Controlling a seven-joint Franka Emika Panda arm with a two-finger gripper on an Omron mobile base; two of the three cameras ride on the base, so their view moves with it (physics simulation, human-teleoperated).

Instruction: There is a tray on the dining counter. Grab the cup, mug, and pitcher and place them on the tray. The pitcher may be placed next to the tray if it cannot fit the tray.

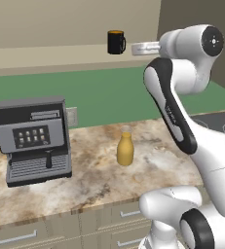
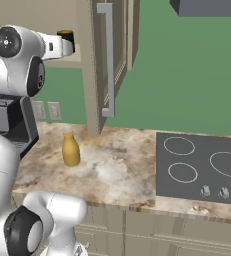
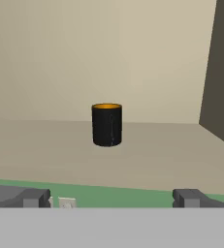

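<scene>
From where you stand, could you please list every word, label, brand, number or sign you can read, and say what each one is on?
None of the text can be read.
Coffee machine: its dark panel carries small pale button icons, too small and blurred to read.
Robot arm: faint lettering along the dark link, too blurred to read.
Mug, pitcher, stovetop: no writing; the stovetop bears just burner rings and knobs.

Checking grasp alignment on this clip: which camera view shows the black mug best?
The hand view: the mug stands centred and unobstructed on the shelf, orange inside visible. The left base view shows it small but whole, handle to the right. In the right base view the arm hides most of it.
</scene>
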